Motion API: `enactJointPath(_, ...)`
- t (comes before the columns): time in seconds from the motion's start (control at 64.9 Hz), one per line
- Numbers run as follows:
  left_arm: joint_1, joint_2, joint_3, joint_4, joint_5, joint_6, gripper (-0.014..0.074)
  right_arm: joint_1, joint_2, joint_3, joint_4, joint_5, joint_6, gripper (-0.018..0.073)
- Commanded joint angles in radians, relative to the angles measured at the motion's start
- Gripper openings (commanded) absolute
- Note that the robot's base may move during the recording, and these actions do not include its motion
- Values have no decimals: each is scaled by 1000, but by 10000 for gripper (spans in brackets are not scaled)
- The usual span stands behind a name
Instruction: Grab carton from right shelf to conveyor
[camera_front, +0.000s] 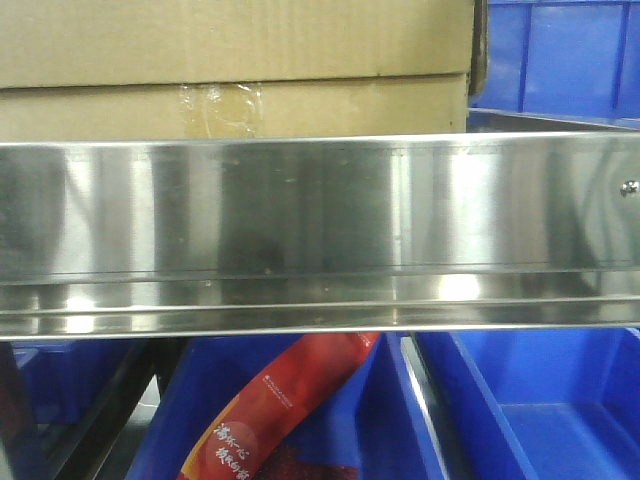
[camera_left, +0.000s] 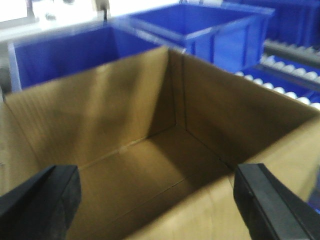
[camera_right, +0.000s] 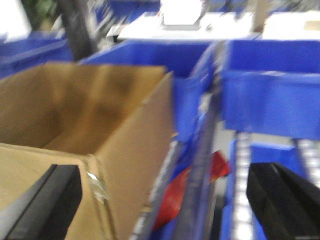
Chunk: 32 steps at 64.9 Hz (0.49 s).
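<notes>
While the mirror-bright right shelf (camera_front: 320, 220) is filling the front view, the open-topped brown carton (camera_front: 230, 60) is sitting on it behind the tall lip, not yet lifted. By these views, gripping, lifting and carrying to the conveyor are all remaining. The left claw (camera_left: 157, 196) is hovering spread wide over the carton's near rim. The right claw (camera_right: 167, 200) is hovering spread at its taped corner, gripping nothing.

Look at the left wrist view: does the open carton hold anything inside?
No, the carton shows only bare cardboard floor and walls where its inside is visible.
</notes>
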Motion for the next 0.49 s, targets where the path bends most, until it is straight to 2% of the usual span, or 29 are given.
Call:
enactJointPath(0.0, 25, 101, -146, 8, 90, -81, 526, 23, 125, -161, -1, 98, -10, 568)
enactJointPath(0.108, 62, 208, -299, 79, 220, -163, 526, 42, 281, -368, -23, 229, 24, 568)
enactJointPath(0.2, 87, 289, -414, 141, 328, -208, 526, 57, 416, -532, -123, 322, 102, 568)
enactJointPath(0.262, 109, 333, -473, 151, 380, -211, 526, 77, 492, -642, -188, 383, 152, 568)
enactJointPath(0.324, 135, 372, -508, 153, 408, -216, 526, 98, 565, -730, -220, 419, 174, 568)
enactJointPath(0.478, 198, 420, -522, 153, 408, -253, 526, 139, 725, -875, -220, 440, 184, 568)
